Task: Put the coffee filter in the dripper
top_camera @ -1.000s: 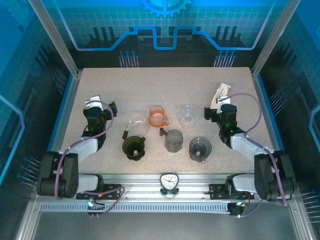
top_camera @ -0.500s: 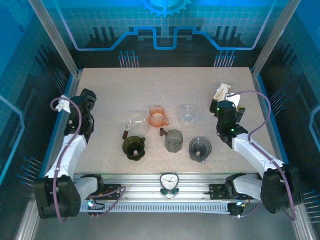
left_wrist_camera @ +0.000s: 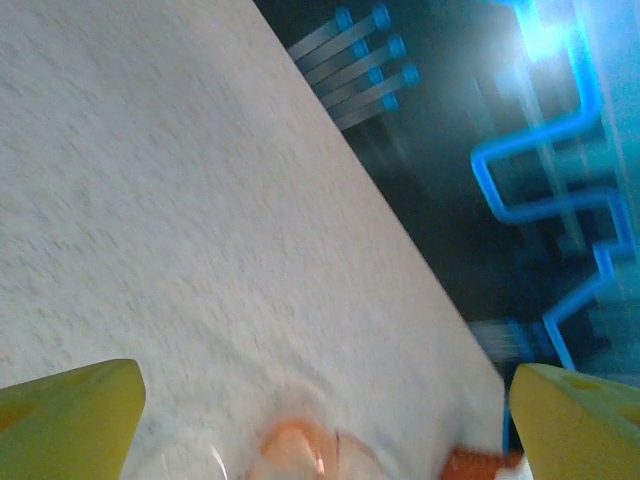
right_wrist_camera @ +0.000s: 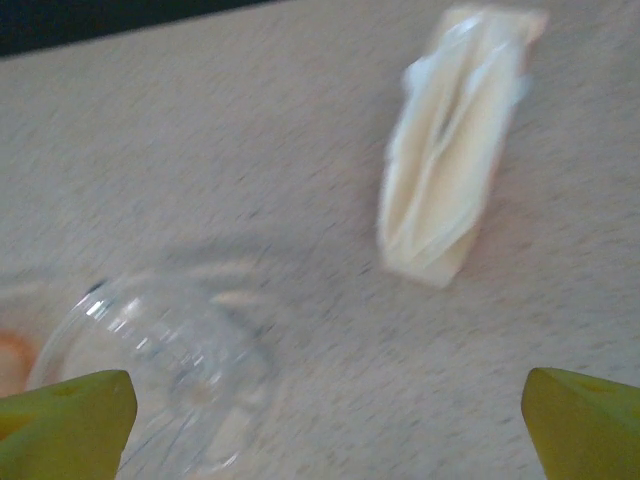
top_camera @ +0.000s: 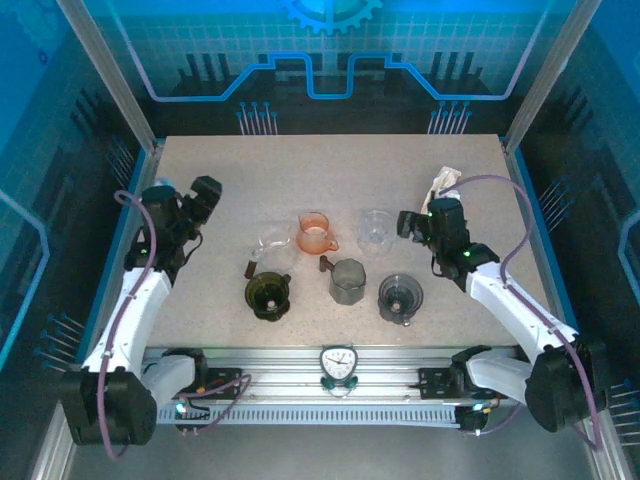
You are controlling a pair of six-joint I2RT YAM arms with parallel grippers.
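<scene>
Desk (top_camera: 330, 165), overhead view. The coffee filter (right_wrist_camera: 455, 150) lay flat near the far right corner, roughly 2 o'clock from desk centre. It was a pale, folded paper cone with its pleats pressed together, and it touched nothing else.

My right gripper (right_wrist_camera: 325, 420) hung well above the desk with the jaws spread wide and nothing between them. From its wrist camera the filter sat at about 1 o'clock, near but apart. A clear glass vessel (right_wrist_camera: 150, 370) sat at about 8 o'clock, just beside my left fingertip.

My left gripper (left_wrist_camera: 320, 415) was over the far left of the desk, jaws also apart and empty. An orange cup (left_wrist_camera: 300, 455) was blurred at 6 o'clock in its view.

Several cone-shaped vessels stood mid-desk, among them a dark one (top_camera: 400, 297) at 6 o'clock from the clear one. I could not tell which was the intended dripper. The clear one was nearest the filter.

Handling, as I judged it:
- The filter is thin paper, very light, limp and easily creased.
- It lies flat, so it offers little edge to catch.
- A pinch across the folded seam or the raised end should hold best.
- A light squeeze should be enough.
- It may slide on the speckled surface when nudged.
- It will likely need opening before it seats in a cone.
</scene>
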